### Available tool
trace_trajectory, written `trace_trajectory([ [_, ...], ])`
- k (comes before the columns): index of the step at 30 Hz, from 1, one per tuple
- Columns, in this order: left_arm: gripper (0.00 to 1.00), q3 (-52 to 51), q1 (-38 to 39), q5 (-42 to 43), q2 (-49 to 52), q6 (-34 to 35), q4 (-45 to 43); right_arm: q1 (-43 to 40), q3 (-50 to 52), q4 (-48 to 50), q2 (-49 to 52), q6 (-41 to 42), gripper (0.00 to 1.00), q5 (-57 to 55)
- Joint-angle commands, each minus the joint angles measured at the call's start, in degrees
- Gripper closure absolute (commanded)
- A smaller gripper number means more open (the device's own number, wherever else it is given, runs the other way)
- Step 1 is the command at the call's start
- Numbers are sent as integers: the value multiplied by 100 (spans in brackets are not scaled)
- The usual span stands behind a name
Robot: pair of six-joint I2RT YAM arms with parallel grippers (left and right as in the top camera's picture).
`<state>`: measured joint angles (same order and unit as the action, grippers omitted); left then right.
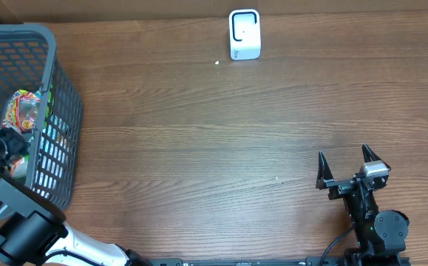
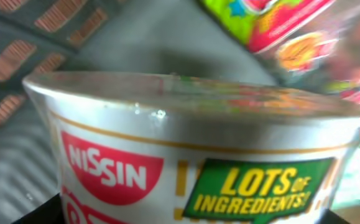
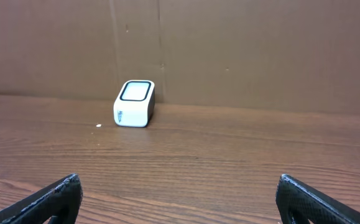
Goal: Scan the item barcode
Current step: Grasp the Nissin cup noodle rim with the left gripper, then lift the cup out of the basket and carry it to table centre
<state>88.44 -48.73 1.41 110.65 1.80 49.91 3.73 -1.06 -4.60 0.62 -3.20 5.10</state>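
So the left gripper point(image 1: 12, 142) is down inside the grey basket point(image 1: 63, 111) on the left side of the table point(image 1: 199, 162). Its camera is jammed right up against a noodle cup point(image 2: 192, 162), with a colourful snack bag point(image 2: 279, 31) just behind it. Honestly can't tell whether the jaws have hold of the cup or how wide they are. The right gripper point(image 1: 343, 153) sits near the front right with its jaws spread wide and nothing in them, facing the little white scanner point(image 1: 244, 33) at the far edge.
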Motion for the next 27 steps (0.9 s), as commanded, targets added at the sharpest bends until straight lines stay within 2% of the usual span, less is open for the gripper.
trace_trajectory([
  [1,44,442,55,581,-63,688,380,-37,59,22,-46,15,0,-33],
  [8,44,750,55,654,-63,896,1132,-37,59,22,-46,15,0,-35],
  [20,45,3134,118,695,-63,997,3250,-37,59,22,-46,15,0,-33],
  [27,44,4159,326,697,-74,997,3934,-37,59,22,-46,15,0,-33],
])
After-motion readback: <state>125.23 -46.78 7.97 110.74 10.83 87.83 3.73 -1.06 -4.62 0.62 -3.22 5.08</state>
